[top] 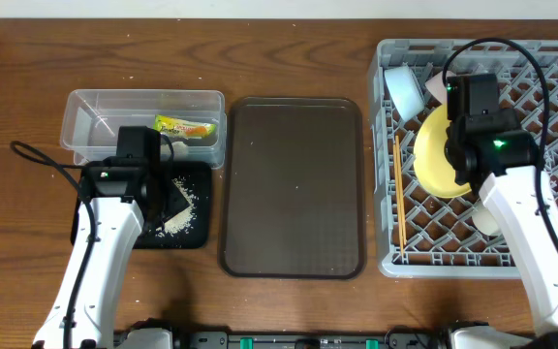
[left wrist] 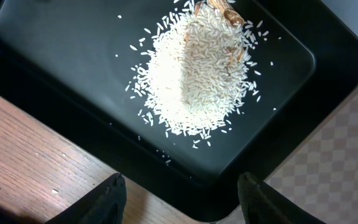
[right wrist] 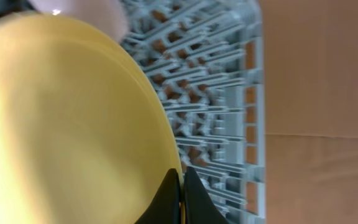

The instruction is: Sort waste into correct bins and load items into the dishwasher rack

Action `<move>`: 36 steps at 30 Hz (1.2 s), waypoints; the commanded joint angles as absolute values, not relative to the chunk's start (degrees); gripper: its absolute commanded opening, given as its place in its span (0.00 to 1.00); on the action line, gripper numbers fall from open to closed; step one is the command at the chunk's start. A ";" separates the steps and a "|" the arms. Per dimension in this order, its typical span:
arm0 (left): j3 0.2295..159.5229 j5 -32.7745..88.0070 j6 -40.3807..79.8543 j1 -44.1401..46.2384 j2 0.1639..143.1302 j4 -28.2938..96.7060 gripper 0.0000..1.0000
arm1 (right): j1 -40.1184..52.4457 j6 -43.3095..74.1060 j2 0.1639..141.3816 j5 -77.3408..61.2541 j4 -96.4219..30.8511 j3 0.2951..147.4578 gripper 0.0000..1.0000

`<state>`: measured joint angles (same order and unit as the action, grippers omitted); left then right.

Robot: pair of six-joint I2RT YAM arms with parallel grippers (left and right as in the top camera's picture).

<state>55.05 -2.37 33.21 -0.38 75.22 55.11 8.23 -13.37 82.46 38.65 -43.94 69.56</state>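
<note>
The white rice crumbs (left wrist: 194,74) lie heaped in the glossy black tray (left wrist: 55,56), which also shows in the overhead view (top: 200,237). My left gripper (left wrist: 182,193) is open and empty, above the tray's near corner. The green-and-orange wrapper (top: 186,127) lies in the clear tub (top: 90,116). My right gripper (right wrist: 180,186) is shut on the rim of the yellow plate (right wrist: 61,124), held on edge over the grey rack (right wrist: 229,124). In the overhead view the plate (top: 432,160), a light blue bowl (top: 405,89) and the chopsticks (top: 399,189) are in the rack (top: 395,254). A white bowl (top: 483,219) shows partly under my right arm.
A large brown serving tray (top: 294,184) lies between the bins and the rack. A brownish scrap (left wrist: 224,12) lies at the far edge of the rice heap. Bare wooden table (left wrist: 36,162) runs along the front.
</note>
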 commanded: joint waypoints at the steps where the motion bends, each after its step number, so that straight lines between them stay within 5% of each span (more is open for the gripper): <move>1: 54.98 -3.51 33.30 -0.69 74.81 55.22 0.61 | 9.58 -6.90 82.67 32.27 -43.81 69.58 0.10; 7: 54.98 -3.51 33.30 -0.69 74.81 55.24 0.61 | 9.15 4.97 80.16 28.91 -42.70 69.63 0.61; 9: 54.98 -3.49 33.32 -0.69 74.81 55.22 0.70 | 8.82 5.96 78.06 27.94 -41.69 69.65 0.70; 17: 55.00 2.15 26.72 -0.67 74.78 52.25 0.72 | 4.73 5.74 70.00 11.00 -40.12 69.65 0.77; 21: 55.00 11.49 16.86 0.01 74.78 48.03 0.72 | 1.63 7.57 69.65 -3.20 -43.38 69.65 0.99; 36: 53.28 10.90 10.35 4.01 70.83 60.53 0.71 | -0.78 10.57 65.89 -10.35 -58.76 67.31 0.99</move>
